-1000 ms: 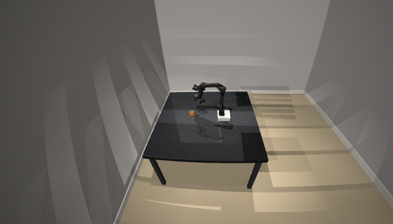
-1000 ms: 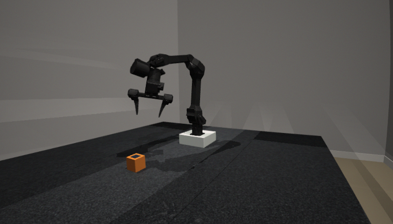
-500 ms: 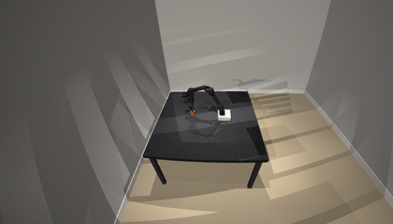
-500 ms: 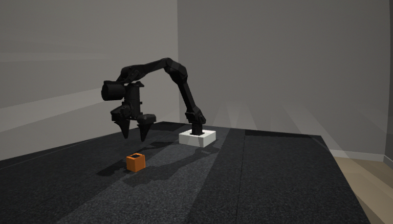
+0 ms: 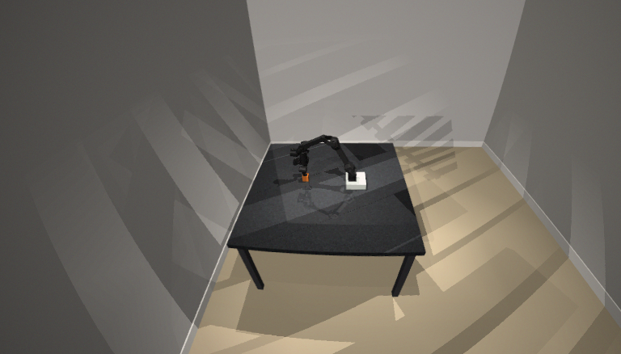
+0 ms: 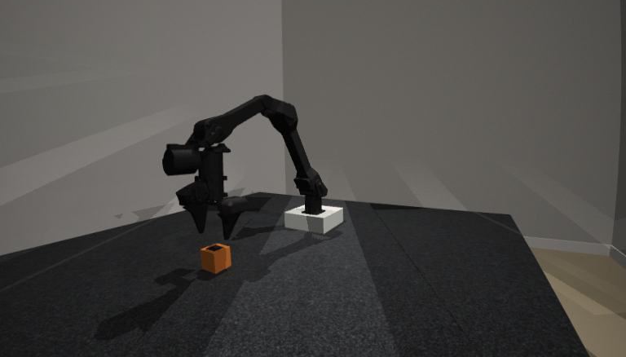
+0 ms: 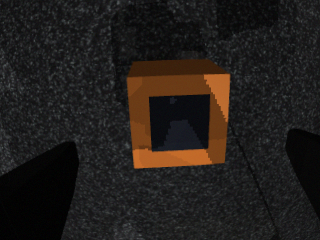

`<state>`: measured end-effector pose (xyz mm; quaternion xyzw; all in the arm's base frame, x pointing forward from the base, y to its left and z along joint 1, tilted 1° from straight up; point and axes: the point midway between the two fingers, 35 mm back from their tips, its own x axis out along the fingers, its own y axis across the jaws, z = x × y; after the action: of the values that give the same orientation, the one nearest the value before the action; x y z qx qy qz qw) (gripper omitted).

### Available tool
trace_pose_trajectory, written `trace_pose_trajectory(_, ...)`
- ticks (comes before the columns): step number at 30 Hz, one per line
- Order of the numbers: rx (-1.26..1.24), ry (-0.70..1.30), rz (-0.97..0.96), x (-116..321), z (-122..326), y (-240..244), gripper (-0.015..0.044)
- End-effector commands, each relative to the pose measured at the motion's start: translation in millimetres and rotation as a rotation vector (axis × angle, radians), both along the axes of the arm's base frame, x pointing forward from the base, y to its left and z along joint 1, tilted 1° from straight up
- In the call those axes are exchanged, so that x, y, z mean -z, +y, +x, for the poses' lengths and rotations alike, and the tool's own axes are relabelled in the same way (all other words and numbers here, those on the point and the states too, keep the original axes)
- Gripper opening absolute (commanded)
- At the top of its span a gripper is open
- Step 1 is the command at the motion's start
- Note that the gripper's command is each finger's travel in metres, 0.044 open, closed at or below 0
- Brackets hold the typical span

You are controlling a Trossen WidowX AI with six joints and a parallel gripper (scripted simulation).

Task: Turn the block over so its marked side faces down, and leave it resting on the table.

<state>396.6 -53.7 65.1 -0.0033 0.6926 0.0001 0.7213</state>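
Orange cube-shaped block point(image 6: 215, 257) with a dark square mark on its top face sits on the black speckled table point(image 6: 415, 297), a little left of the middle. Directly above it, apart, hangs the black parallel-jaw gripper point(image 6: 213, 223), jaws spread wide and holding nothing, fingers point(image 6: 200, 217) pointing down.

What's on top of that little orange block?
The orange block carries a dark square mark on its upper face. The open pincer hangs above it, not touching. The block's underside, against the table, is hidden.
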Motion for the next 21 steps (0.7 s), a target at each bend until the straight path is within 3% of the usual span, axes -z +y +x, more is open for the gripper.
trace_pose_trajectory(1, 0.004, 0.023, -0.001, 14.8, -2.6, -0.2, 0.0440)
trace_pose_trajectory(21, 0.004, 0.023, -0.001, 36.6, -1.8, -0.4, 0.0440)
